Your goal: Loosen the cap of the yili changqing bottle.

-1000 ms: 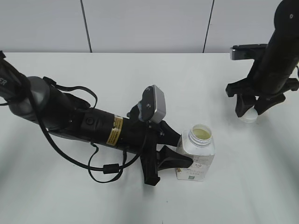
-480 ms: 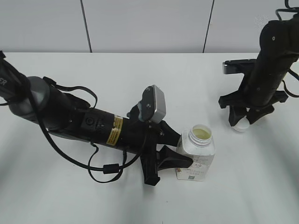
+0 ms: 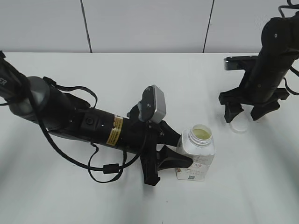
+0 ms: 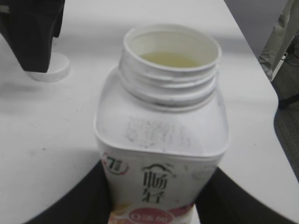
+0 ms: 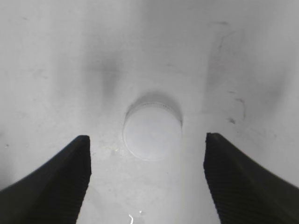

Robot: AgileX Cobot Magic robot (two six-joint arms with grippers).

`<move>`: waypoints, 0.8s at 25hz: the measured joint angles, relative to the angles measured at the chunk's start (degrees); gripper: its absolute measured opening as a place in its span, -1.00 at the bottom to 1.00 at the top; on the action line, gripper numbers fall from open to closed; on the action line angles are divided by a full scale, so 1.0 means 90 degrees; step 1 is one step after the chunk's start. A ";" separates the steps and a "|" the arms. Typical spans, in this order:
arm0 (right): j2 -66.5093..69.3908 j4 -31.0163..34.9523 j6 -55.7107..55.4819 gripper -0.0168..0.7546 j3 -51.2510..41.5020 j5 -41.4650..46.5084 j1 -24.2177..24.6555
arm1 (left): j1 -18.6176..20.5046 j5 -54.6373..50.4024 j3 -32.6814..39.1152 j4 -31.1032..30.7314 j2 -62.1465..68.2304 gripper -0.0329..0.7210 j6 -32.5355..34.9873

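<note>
Yili changqing bottle (image 3: pixel 196 154) stands upright, open neck upward.

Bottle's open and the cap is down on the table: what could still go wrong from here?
1. The yili changqing bottle stands uncapped with liquid near the rim, clamped by the left gripper; a jolt or abrupt release may tip and spill it.
2. The cap lies loose between the right gripper's open fingers; sideways motion on retreat could knock it away.
</note>
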State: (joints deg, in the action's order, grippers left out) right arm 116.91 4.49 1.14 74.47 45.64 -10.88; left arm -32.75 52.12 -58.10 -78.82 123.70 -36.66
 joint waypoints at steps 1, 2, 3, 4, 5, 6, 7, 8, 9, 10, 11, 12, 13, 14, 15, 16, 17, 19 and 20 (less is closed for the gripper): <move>-0.0093 0.0000 0.0000 0.57 0.0000 0.0022 -0.0006 | 0.0000 0.0000 0.0000 0.0000 0.0000 -0.04 0.0000; -0.0203 0.0000 -0.0006 0.57 0.0000 0.0062 -0.0011 | 0.0000 0.0000 0.0000 0.0000 0.0000 -0.04 0.0000; -0.0376 0.0000 -0.0006 0.57 -0.0005 0.0094 -0.0011 | 0.0000 0.0000 0.0000 0.0000 0.0000 -0.04 0.0000; -0.0581 0.0000 -0.0015 0.57 -0.0005 0.0130 -0.0011 | 0.0000 0.0000 0.0000 0.0000 0.0000 -0.04 0.0000; -0.0771 0.0000 -0.0015 0.57 -0.0005 0.0192 -0.0011 | 0.0000 0.0000 0.0000 0.0000 0.0000 -0.04 0.0000; -0.1006 0.0000 -0.0015 0.57 -0.0005 0.0248 -0.0011 | 0.0000 0.0000 0.0000 0.0000 0.0000 -0.04 0.0000; -0.1234 -0.0015 -0.0015 0.57 -0.0005 0.0325 -0.0011 | 0.0000 0.0000 0.0000 0.0000 0.0000 -0.04 0.0000; -0.1461 -0.0053 0.0002 0.57 -0.0005 0.0415 -0.0011 | 0.0000 0.0000 0.0000 0.0000 0.0000 -0.04 0.0000; -0.1639 -0.0104 0.0066 0.57 -0.0005 0.0521 -0.0011 | 0.0000 -0.0007 0.0000 0.0000 0.0000 -0.04 0.0000; -0.1838 -0.0167 0.0144 0.57 -0.0005 0.0625 -0.0011 | 0.0000 -0.0007 0.0000 0.0000 0.0000 -0.04 0.0000; -0.2020 -0.0270 0.0204 0.57 -0.0005 0.0765 0.0000 | 0.0000 -0.0007 0.0000 0.0000 0.0000 -0.04 0.0000; -0.2146 -0.0373 0.0285 0.57 -0.0005 0.0889 0.0011 | 0.0000 -0.0007 0.0000 0.0000 0.0000 -0.04 0.0000; -0.2262 -0.0461 0.0326 0.57 -0.0005 0.0985 0.0051 | 0.0000 -0.0007 0.0000 0.0000 0.0000 -0.04 0.0000; -0.2344 -0.0499 0.0349 0.57 -0.0005 0.1108 0.0110 | 0.0000 -0.0007 0.0000 0.0000 0.0000 -0.04 0.0000; -0.2401 -0.0499 0.0368 0.57 -0.0005 0.1238 0.0168 | 0.0000 -0.0007 0.0000 0.0000 0.0000 -0.04 0.0000; -0.2440 -0.0559 0.0381 0.57 -0.0005 0.1357 0.0241 | 0.0000 -0.0007 0.0000 0.0000 0.0000 -0.04 0.0000; -0.2479 -0.0580 0.0389 0.57 -0.0005 0.1488 0.0288 | 0.0000 -0.0007 0.0000 0.0000 0.0000 -0.04 0.0000; -0.2612 -0.0609 0.0391 0.57 -0.0070 0.1675 0.0319 | 0.0000 -0.0007 0.0000 0.0000 0.0000 -0.04 0.0000; -0.2724 -0.0615 0.0395 0.57 -0.0140 0.1716 0.0326 | 0.0000 -0.0007 0.0000 0.0000 0.0000 -0.04 0.0000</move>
State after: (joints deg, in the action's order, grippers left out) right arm 92.39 -1.04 4.70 73.21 61.09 -7.94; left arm -32.75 52.06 -58.10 -78.82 123.70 -36.66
